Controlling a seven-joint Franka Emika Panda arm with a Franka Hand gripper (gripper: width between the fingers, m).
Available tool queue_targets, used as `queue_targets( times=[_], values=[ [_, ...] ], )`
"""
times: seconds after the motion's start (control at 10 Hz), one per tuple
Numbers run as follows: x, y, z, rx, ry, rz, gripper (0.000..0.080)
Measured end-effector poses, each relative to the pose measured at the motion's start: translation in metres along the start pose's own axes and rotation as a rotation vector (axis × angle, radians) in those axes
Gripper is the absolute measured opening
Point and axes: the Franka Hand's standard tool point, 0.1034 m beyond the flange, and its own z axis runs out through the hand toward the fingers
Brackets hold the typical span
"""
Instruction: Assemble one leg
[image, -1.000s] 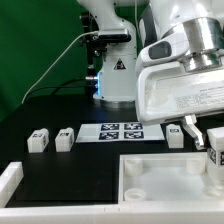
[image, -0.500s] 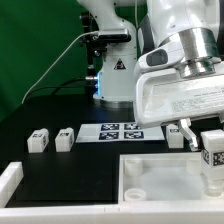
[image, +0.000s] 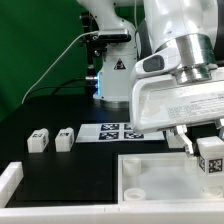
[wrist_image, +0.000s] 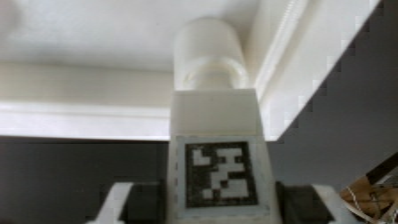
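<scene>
My gripper (image: 208, 150) is shut on a small white leg (image: 211, 156) with a black-and-white tag, held over the right part of the large white tray-like part (image: 150, 172). In the wrist view the leg (wrist_image: 217, 120) runs between my fingers (wrist_image: 134, 203), its round end at the tray's corner. Two more legs (image: 39, 141) (image: 65, 138) stand on the black table at the exterior view's left. A fourth leg is partly hidden behind my gripper.
The marker board (image: 117, 131) lies flat on the table behind the tray. A white rim piece (image: 9, 182) sits at the exterior view's lower left. The arm's base (image: 112, 75) stands at the back, before a green backdrop.
My gripper has moved with the leg toward the exterior view's left and a little lower, further in over the tray. The leg that stood by the marker board is now partly hidden behind my gripper.
</scene>
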Motion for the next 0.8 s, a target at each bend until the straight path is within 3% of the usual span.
queue_targets(
  times=[0.7,0.8],
  values=[
    [-0.0012,-0.0052,0.0072,-0.001,-0.005,0.021,0.0294],
    [-0.0014,-0.0052,0.0072,-0.001,-0.005,0.021,0.0405]
  ],
)
